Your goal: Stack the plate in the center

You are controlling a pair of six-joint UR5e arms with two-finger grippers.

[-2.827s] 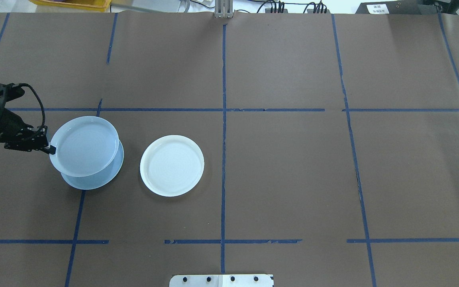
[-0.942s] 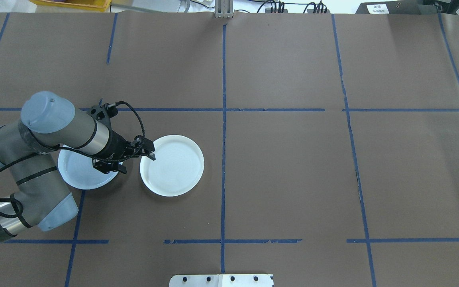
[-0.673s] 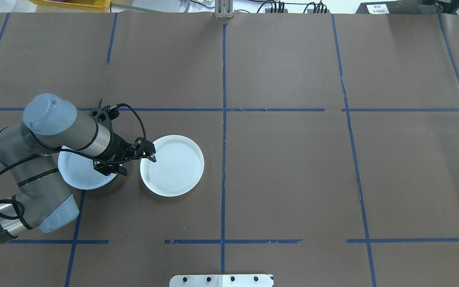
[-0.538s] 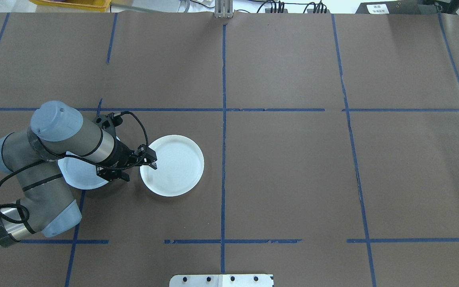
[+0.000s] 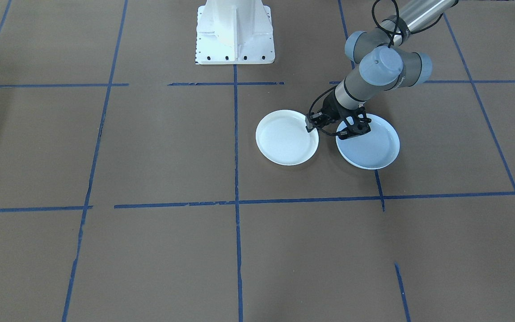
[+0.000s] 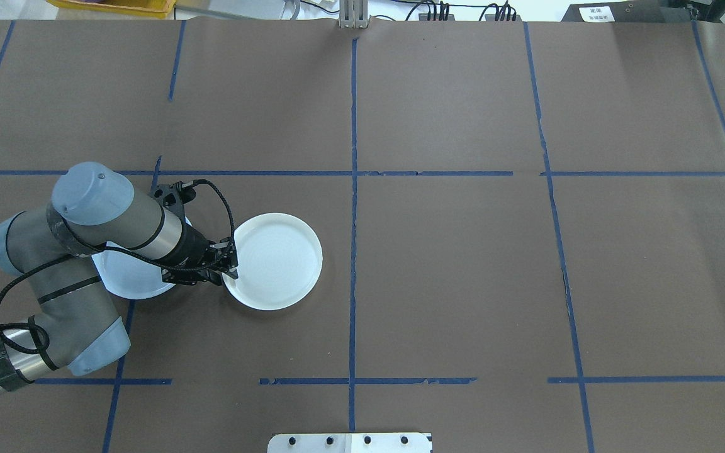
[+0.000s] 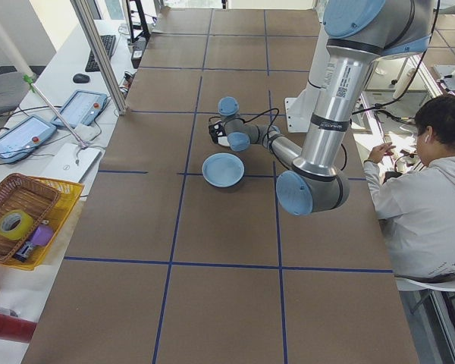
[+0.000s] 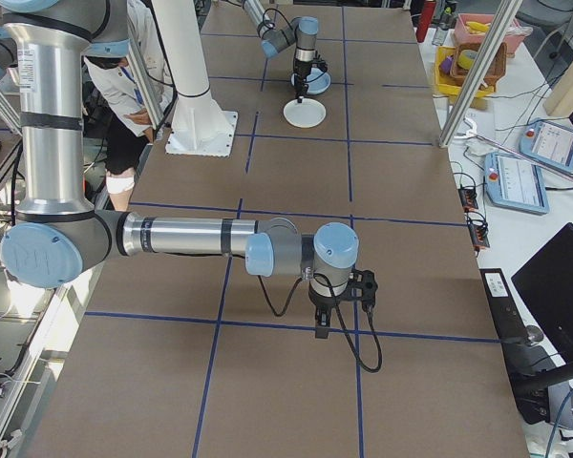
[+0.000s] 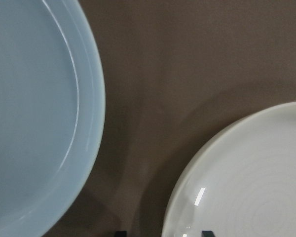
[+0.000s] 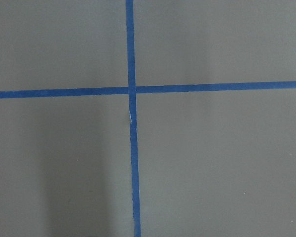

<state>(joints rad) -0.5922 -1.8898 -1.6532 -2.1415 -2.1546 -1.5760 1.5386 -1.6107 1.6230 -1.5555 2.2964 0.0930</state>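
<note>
Straddling the white plate (image 6: 272,261) rim, left gripper (image 6: 229,259) jaws a bit apart, blue-grey plate (image 5: 368,148) just behind.

No legible text, label, number or sign in any view.

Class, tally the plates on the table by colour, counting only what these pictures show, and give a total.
White plate: 1
Pale blue plate: 1 showing; whether another lies nested under it cannot be told
Total: 2 plates visible
</note>
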